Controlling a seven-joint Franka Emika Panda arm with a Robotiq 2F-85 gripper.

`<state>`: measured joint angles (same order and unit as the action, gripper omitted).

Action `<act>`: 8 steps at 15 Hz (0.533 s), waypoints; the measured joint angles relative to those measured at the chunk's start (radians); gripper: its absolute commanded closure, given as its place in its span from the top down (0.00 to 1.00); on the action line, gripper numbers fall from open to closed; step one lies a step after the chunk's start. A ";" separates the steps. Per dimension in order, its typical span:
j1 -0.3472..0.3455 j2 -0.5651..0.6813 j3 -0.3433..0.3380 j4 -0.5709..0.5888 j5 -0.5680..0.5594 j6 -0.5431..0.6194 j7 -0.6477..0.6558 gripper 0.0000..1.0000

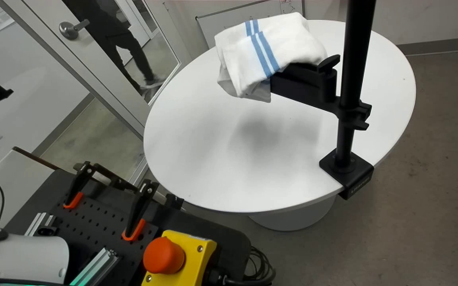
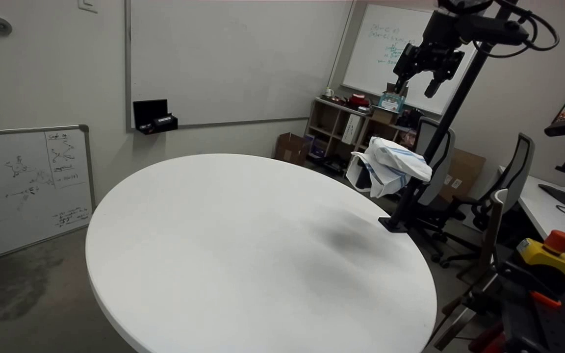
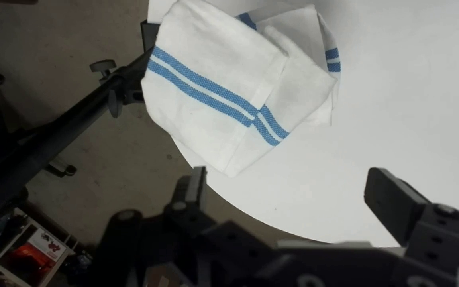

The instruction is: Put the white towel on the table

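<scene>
Nearest the lens in the wrist view, the gripper [image 3: 286, 177] had its two fingers [image 3: 393, 203] spread wide, with nothing caught between them. Past their tips was the white towel [image 3: 241, 75], loosely folded, its blue stripes [image 3: 205, 83] uppermost. It was not on the table [image 1: 221, 167]: in an exterior view it hung draped over a black bracket [image 1: 302, 85], which reached leftward and to the far side from a black pole [image 1: 356, 51] clamped at the near right edge of the round top. A soft shadow [image 1: 261, 131] lay on that top, apart from the cloth, and in an exterior view the gripper [image 2: 416, 91] stood higher than the towel, not touching it. On that showing the task looked hardly begun: neither the grasp nor the placing was done. What remained, by a fair guess, was to bring the fingers down around a fold, close on it, draw the cloth off the bracket without catching it on the pole, lower it to the white top and let it go.
</scene>
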<state>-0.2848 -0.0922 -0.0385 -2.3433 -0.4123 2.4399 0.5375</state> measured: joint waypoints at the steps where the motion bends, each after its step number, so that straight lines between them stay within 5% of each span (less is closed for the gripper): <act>1: 0.000 0.022 -0.011 0.014 -0.002 0.000 0.011 1.00; 8: 0.020 0.170 -0.094 0.110 0.000 0.015 0.069 1.00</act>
<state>-0.2645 0.0775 -0.1324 -2.2330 -0.4123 2.4546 0.6067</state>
